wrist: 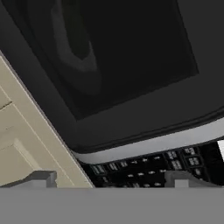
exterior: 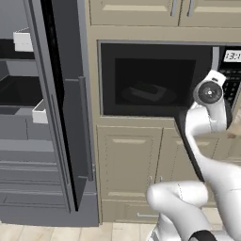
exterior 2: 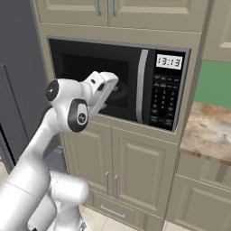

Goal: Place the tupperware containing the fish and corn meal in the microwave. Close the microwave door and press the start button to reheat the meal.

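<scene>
The microwave [exterior 2: 118, 81] is built into the beige cabinets, and the microwave door [exterior: 155, 80] stands closed. Its curved silver handle [exterior 2: 142, 85] runs beside the dark keypad [exterior 2: 163, 101] and the lit display [exterior 2: 168, 61]. Through the dark glass the tupperware [exterior: 148, 92] shows as a dim shallow shape on the oven floor, also faint in the hand view [wrist: 78, 43]. The fish and corn meal cannot be made out through the glass. My gripper [exterior 2: 110, 98] is open and empty, just in front of the door glass, left of the handle. In the hand view the gripper [wrist: 113, 179] points at the door's corner by the handle [wrist: 153, 144].
An open grey fridge [exterior: 28, 117] stands to the left, its door [exterior: 66, 103] swung out towards me, with white bins [exterior: 23, 40] inside. Beige cabinet doors [exterior 2: 122, 167] sit under the microwave. A speckled counter [exterior 2: 207, 131] lies to the right.
</scene>
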